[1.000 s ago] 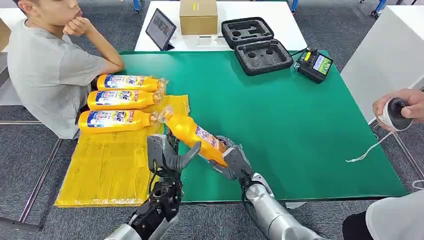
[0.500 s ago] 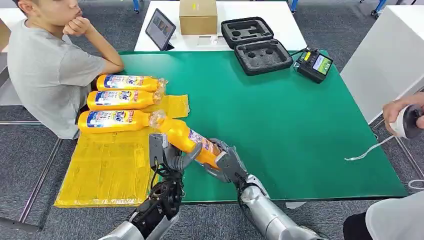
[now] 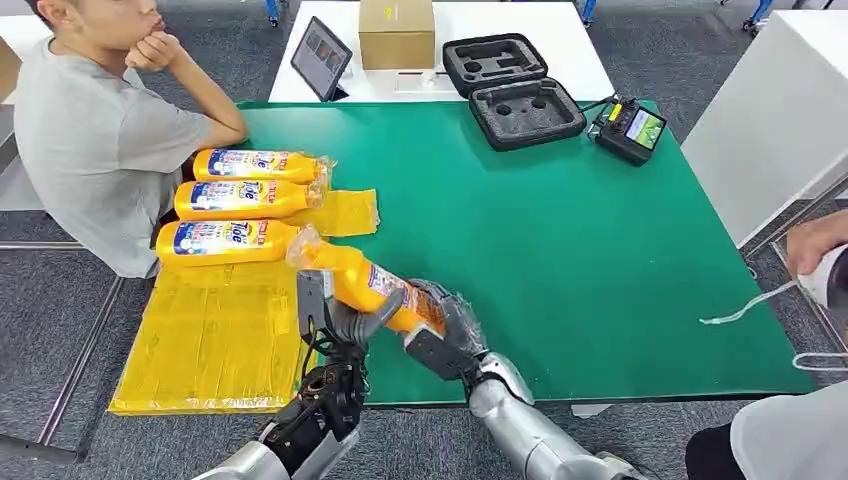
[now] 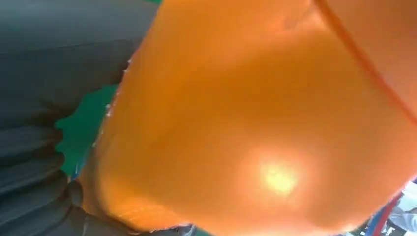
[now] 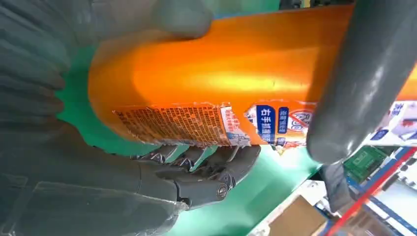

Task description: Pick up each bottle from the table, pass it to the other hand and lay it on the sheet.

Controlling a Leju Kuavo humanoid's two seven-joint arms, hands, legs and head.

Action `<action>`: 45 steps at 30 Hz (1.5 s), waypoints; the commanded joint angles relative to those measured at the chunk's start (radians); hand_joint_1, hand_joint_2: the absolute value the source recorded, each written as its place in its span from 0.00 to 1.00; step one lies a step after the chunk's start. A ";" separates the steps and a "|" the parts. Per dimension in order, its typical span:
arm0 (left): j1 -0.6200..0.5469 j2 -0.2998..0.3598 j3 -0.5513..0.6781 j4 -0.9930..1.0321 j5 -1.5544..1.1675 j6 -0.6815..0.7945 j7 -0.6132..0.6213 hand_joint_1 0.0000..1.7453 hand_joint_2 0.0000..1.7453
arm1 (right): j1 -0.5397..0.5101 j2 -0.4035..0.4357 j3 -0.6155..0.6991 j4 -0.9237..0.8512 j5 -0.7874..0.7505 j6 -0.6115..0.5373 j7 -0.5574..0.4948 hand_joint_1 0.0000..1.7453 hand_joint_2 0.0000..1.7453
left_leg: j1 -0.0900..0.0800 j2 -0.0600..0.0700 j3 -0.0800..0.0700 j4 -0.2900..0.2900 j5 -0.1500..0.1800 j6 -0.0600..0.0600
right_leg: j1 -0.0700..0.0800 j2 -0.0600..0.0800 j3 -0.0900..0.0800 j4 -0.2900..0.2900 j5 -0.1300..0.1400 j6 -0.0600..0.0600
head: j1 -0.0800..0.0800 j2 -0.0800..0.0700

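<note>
Orange plastic detergent bottle [image 3: 368, 283] grasped by right hand [image 3: 445, 328] fingers [image 5: 206, 167]; left hand [image 3: 335, 315] thumb touching it, grip unclear.

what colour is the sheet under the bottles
Yellow; the sheet shows best in the head view.
</note>
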 commanded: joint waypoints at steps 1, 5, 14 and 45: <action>-0.066 0.012 0.014 0.052 0.010 0.019 -0.021 0.00 1.00 | -0.025 0.003 0.130 0.078 0.049 -0.040 -0.002 0.97 1.00 | 0.001 0.000 0.003 0.000 -0.001 -0.002 | 0.001 0.001 0.003 0.000 -0.001 -0.001 | 0.000 0.000; -0.062 0.015 0.022 0.032 0.006 0.030 -0.044 1.00 1.00 | -0.021 0.016 0.142 0.099 0.063 -0.053 -0.002 0.61 1.00 | 0.001 -0.001 0.003 0.000 -0.002 -0.002 | 0.001 0.001 0.004 0.000 -0.002 -0.002 | 0.000 0.000; -0.021 0.027 0.062 -0.082 -0.106 0.080 -0.058 1.00 1.00 | -0.011 0.019 0.109 0.103 0.047 -0.070 -0.002 0.00 1.00 | 0.001 0.000 0.002 0.000 -0.001 -0.002 | 0.001 0.000 0.002 0.000 -0.001 -0.001 | 0.000 0.000; 0.117 0.080 0.438 -0.447 -1.459 0.253 -0.058 1.00 1.00 | 0.018 0.004 0.081 0.038 -0.036 0.036 -0.002 0.00 1.00 | 0.000 0.003 0.003 -0.001 -0.001 -0.002 | 0.000 0.004 0.002 -0.001 0.000 -0.002 | 0.000 0.000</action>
